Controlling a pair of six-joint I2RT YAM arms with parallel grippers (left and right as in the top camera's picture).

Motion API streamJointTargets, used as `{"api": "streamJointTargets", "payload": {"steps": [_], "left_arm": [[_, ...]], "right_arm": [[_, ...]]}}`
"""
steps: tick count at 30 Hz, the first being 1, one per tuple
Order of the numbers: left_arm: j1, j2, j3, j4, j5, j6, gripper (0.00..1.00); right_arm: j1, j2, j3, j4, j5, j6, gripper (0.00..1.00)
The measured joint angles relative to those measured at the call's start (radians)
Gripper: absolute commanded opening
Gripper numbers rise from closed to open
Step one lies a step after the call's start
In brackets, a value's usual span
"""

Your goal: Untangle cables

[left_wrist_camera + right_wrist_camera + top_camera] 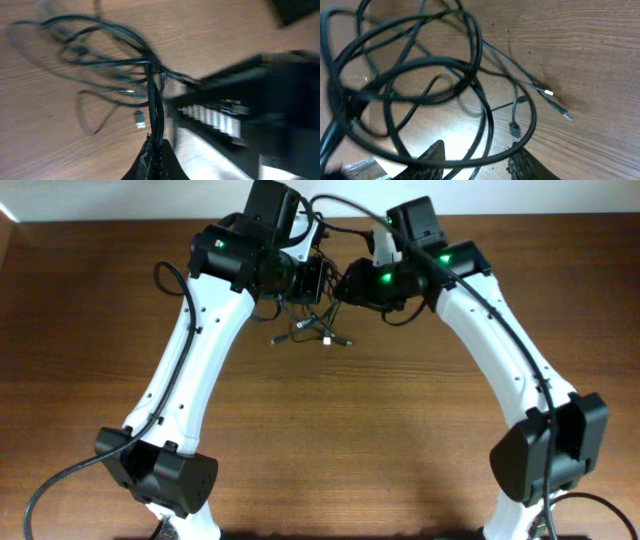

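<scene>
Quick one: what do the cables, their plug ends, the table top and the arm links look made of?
Cables: black rubber or PVC jacket, likely; slight sheen, bends in loose loops. Plug ends: pale tips, possibly metal; too small to tell. Table top: wood or wood-look laminate; brown grain, soft glare. Arm links: smooth white shell, plastic or painted metal.

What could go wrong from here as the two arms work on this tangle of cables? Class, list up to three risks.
1. The left gripper has its jaws shut on several strands of the cables at once; pulling may tighten the tangle.
2. Loops cross between the open jaws of the right gripper; closing could catch the wrong strand.
3. The two grippers sit close together over the tangle; they might collide.
</scene>
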Motion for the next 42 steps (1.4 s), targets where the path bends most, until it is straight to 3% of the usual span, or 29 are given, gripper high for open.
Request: {"api": "streamJointTargets", "payload": {"steps": [3,5,7,11,14,18,24,27,29,32,33,35,38,42], "left_arm": [[0.009,0.000,-0.001,0.057,0.220,-0.015,0.00],[0.049,0.001,-0.001,0.124,0.402,-0.018,0.00],[0.091,0.001,-0.001,0.170,0.564,-0.018,0.00],[0.192,0.006,-0.002,0.220,0.819,-0.018,0.00],[0.261,0.017,-0.009,0.234,0.890,-0.017,0.00],[0.312,0.021,-0.020,0.111,0.657,-0.019,0.00],[0.382,0.021,-0.016,-0.088,-0.069,-0.018,0.00],[0.378,0.021,-0.015,-0.121,-0.162,-0.014,0.00],[0.370,0.021,-0.015,-0.115,-0.093,0.043,0.00],[0.340,0.021,-0.014,-0.100,0.262,0.248,0.00],[0.317,0.021,-0.014,-0.098,0.450,0.346,0.00],[0.273,0.021,-0.013,-0.086,0.640,0.448,0.00],[0.240,0.021,-0.013,-0.082,0.734,0.499,0.00],[0.178,0.021,-0.013,-0.069,0.770,0.509,0.00]], "right_arm": [[0.003,0.003,0.000,0.014,0.000,0.010,0.42],[0.003,0.003,0.000,0.016,0.000,0.023,0.29],[0.004,0.003,0.000,0.019,-0.002,0.031,0.06],[-0.006,0.003,0.006,0.025,-0.041,0.044,0.04],[-0.039,-0.003,0.029,-0.032,-0.087,0.038,0.04],[-0.096,-0.023,0.047,-0.175,-0.166,-0.058,0.04],[-0.254,-0.060,0.016,-0.319,-0.021,-0.211,0.04],[-0.255,-0.131,0.016,-0.336,0.005,-0.222,0.04],[-0.255,-0.149,0.016,-0.337,-0.008,-0.238,0.04],[-0.255,-0.149,0.016,-0.328,-0.053,-0.262,0.08],[-0.255,-0.149,0.016,-0.315,-0.081,-0.265,0.13],[-0.255,-0.149,0.016,-0.290,-0.137,-0.280,0.36],[-0.251,-0.149,0.016,-0.257,-0.213,-0.295,0.58],[-0.180,-0.149,0.016,-0.219,-0.221,-0.283,0.60]]}}
